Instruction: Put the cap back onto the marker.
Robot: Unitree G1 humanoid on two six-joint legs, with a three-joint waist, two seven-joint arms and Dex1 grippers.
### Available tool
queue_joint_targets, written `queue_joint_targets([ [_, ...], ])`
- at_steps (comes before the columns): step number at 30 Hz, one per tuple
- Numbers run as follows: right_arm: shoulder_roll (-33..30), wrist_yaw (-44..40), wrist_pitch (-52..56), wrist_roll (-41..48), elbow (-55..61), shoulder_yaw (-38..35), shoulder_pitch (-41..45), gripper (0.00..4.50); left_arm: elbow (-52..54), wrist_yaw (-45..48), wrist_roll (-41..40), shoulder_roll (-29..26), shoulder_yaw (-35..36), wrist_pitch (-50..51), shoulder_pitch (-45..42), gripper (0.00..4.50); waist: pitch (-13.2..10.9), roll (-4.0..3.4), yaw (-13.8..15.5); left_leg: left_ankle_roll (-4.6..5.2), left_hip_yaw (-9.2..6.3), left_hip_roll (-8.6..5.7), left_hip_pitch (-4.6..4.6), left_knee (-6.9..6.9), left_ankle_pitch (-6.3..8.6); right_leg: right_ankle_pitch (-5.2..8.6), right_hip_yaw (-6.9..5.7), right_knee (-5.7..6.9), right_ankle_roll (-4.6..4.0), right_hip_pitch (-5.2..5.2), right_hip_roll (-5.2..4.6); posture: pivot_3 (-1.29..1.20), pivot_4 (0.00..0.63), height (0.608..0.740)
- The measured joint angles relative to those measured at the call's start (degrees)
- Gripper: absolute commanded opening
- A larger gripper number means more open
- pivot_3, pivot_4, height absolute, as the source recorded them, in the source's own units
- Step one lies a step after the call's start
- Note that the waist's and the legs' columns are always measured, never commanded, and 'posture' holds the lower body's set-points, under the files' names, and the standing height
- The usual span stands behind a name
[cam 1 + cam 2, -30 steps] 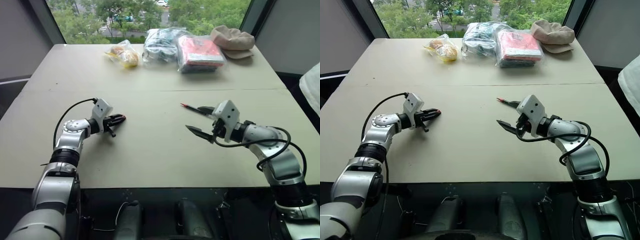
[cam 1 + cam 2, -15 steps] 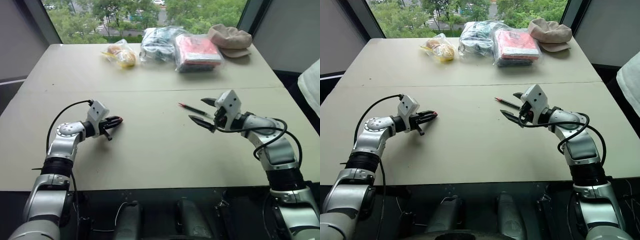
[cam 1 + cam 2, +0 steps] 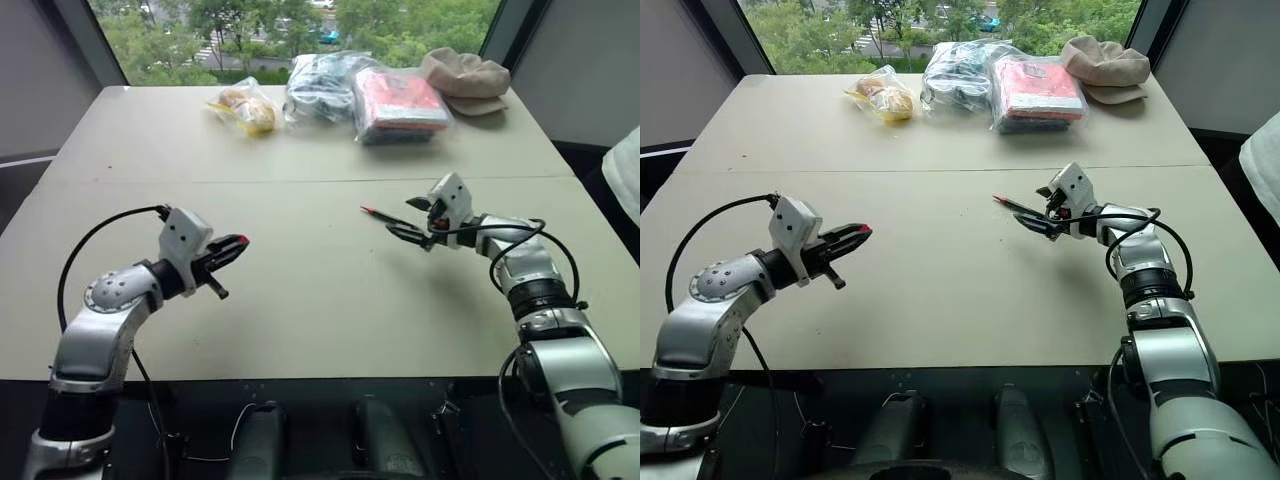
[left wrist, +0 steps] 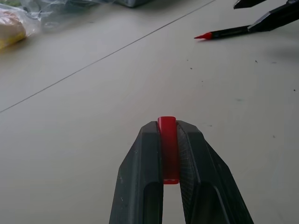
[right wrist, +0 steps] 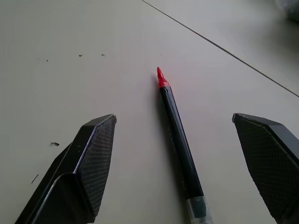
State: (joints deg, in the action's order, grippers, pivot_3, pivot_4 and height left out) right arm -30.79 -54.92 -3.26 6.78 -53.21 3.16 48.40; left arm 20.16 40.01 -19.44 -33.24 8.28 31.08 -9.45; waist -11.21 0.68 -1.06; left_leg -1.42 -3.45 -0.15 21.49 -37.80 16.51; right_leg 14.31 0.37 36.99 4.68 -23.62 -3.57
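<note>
The marker is a thin black stick with a bare red tip, lying flat on the table right of centre. My right gripper is open, one finger on each side of the marker's rear half, and in the right wrist view the marker lies between the fingertips without touching them. The cap, a small red cylinder, is pinched in my left gripper, which is shut on it. That gripper hangs above the table at the left, pointing toward the marker.
Along the far edge lie a yellow food bag, a clear bag of dark items, a red packet in plastic and a beige hat. A seam crosses the tan table.
My left gripper has risen and pulled back toward me with the cap. My right gripper has reached forward and down until its open fingers straddle the marker.
</note>
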Motion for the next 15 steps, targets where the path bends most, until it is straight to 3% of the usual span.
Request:
queue_joint_targets([
  [7,0.3,0.0,-4.9,-3.8,-12.0,0.0,4.9,4.12,3.8,-3.6,-0.8,0.3,0.0,1.3,2.7,0.05,0.0,0.00,-0.1,-0.02,0.06,-0.01,-0.03,0.02,-0.01,0.00,0.05,0.00,-0.01,0.01,0.03,0.00,0.150,0.740],
  [15,2.1,-0.6,-4.4,-4.8,-17.2,-1.3,7.0,4.12,3.9,-4.6,-1.1,0.3,0.0,1.1,2.7,0.05,0.0,0.00,-0.2,-0.04,0.08,-0.01,-0.06,0.04,-0.03,0.00,0.11,0.00,-0.01,0.00,0.03,0.00,0.150,0.740],
])
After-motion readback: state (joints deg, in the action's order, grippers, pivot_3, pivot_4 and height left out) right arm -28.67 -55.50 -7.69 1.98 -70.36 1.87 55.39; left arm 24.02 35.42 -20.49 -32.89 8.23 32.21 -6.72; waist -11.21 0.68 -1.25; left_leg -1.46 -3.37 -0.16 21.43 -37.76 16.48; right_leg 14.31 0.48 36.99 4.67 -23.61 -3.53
